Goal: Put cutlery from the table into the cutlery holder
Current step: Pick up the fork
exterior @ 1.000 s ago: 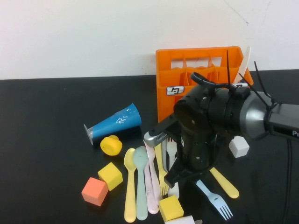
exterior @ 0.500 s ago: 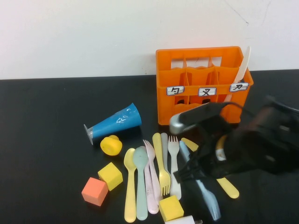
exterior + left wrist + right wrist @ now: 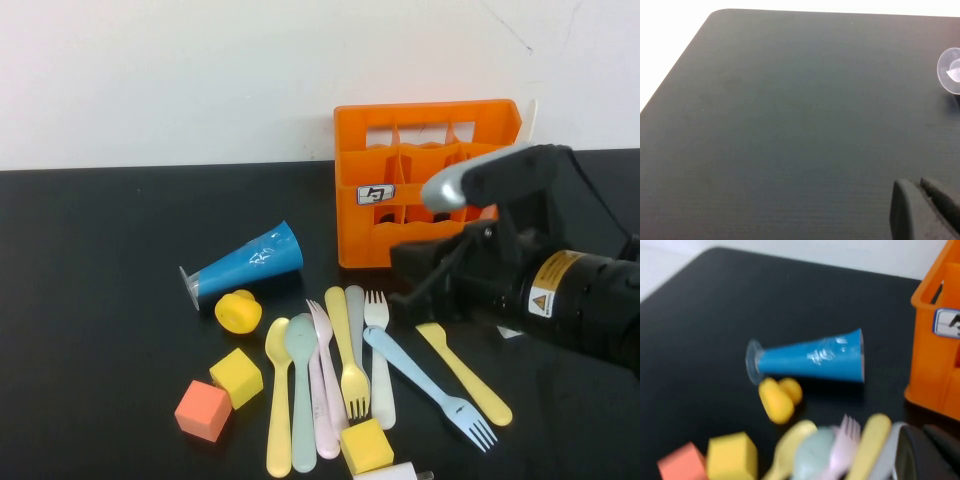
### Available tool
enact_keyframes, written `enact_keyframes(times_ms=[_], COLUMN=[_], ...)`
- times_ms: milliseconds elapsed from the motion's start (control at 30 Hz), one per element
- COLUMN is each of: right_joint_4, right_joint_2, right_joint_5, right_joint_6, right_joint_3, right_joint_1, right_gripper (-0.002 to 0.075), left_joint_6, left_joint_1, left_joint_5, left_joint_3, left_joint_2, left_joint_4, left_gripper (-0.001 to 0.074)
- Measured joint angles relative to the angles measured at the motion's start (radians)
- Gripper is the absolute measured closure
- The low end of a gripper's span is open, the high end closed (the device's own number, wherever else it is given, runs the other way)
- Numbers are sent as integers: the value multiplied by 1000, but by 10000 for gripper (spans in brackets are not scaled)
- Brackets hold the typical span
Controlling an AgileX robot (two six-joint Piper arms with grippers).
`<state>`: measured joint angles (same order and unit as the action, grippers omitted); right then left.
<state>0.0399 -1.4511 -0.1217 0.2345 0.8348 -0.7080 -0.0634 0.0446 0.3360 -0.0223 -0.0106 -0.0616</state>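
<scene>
The orange cutlery holder (image 3: 352, 165) stands at the back of the black table (image 3: 100, 300), with a white knife (image 3: 529, 112) upright in its right end. In front lie a yellow spoon (image 3: 278, 400), grey-green spoon (image 3: 301, 390), pink fork (image 3: 322, 380), yellow fork (image 3: 345, 350), white fork (image 3: 380, 360), light blue fork (image 3: 420, 385) and yellow knife (image 3: 465, 375). My right gripper (image 3: 405, 298) hovers in front of the holder, just behind the forks, shut and empty (image 3: 927, 437). My left gripper (image 3: 922, 200) is shut over bare table, out of the high view.
A blue cone (image 3: 245, 262) lies on its side left of the holder, with a yellow round toy (image 3: 237, 311) beside it. Two yellow cubes (image 3: 236, 376) (image 3: 365, 445) and an orange cube (image 3: 203, 410) sit among the cutlery. A clear disc (image 3: 952, 70) shows in the left wrist view.
My right arm has swung from over the cutlery pile to the right and back toward the holder's front, uncovering the white and light blue forks. The light blue fork has shifted and turned.
</scene>
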Motion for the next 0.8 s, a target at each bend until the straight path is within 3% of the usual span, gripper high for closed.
enact_keyframes(times_ms=[167,267,433,500,800], right_joint_4=[-11,-1,11,13,2], right_joint_2=[-6,-33,-124,-171,-396], right_joint_5=[335,598,881,947,1069], right_joint_6=[-188,-299,-391,-410,-448], right_joint_3=[81,164,306,355,514], right_joint_1=[0,0,0,0,0], right_gripper=[726,679,406,348,351], left_joint_6=[2,2,2,2,2], left_joint_1=[0,0,0,0,0], left_joint_5=[0,0,0,0,0], left_joint_3=[0,0,0,0,0], left_joint_2=[0,0,0,0,0], left_joint_4=[0,0,0,0,0], left_gripper=[736,736,736,736,736])
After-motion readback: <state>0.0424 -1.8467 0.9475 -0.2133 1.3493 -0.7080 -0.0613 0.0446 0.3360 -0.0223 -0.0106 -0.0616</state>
